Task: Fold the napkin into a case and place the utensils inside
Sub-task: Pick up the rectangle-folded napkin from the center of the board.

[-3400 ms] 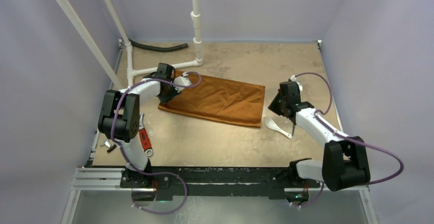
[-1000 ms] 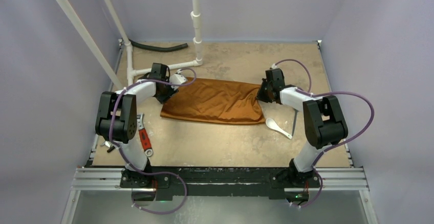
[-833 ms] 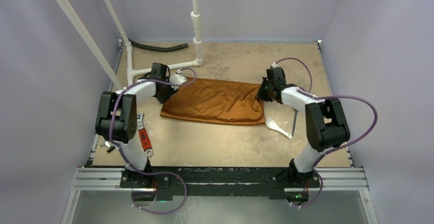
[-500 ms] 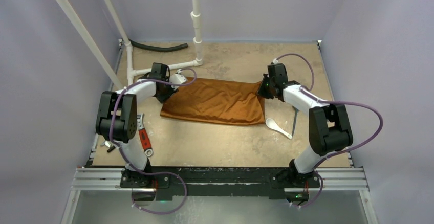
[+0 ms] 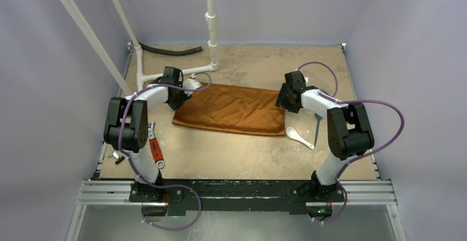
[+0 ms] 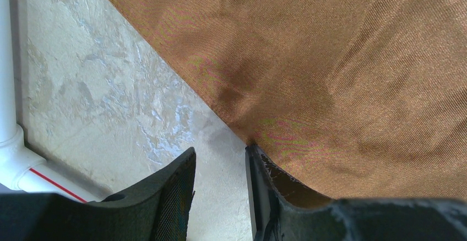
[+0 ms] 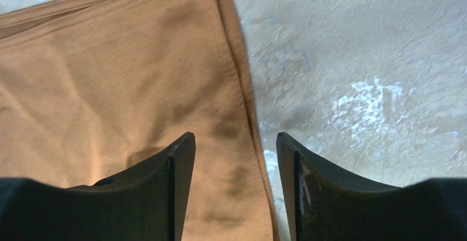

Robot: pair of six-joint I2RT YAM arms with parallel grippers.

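Note:
The rust-orange napkin point(image 5: 231, 110) lies folded as a flat rectangle in the middle of the table. My left gripper point(image 5: 183, 91) sits open at its left end; in the left wrist view the gap of the left gripper point(image 6: 220, 150) is over bare table, with one fingertip point(image 6: 254, 155) touching the napkin point(image 6: 330, 76) edge. My right gripper point(image 5: 283, 98) is open over the right end; the right gripper point(image 7: 235, 136) straddles the hem of the napkin point(image 7: 110, 76), gripping nothing. A white spoon point(image 5: 300, 136) and a thin grey-blue utensil point(image 5: 318, 131) lie to the cloth's near right.
A white pipe frame point(image 5: 211, 21) and a black hose point(image 5: 165, 50) stand at the back left; the pipe point(image 6: 11, 142) is close to my left fingers. A red-handled tool point(image 5: 156, 152) and a small metal part lie by the left arm's base.
My right gripper held the napkin's right end, then opened and let it go. The cloth now lies flatter. The left gripper barely moved.

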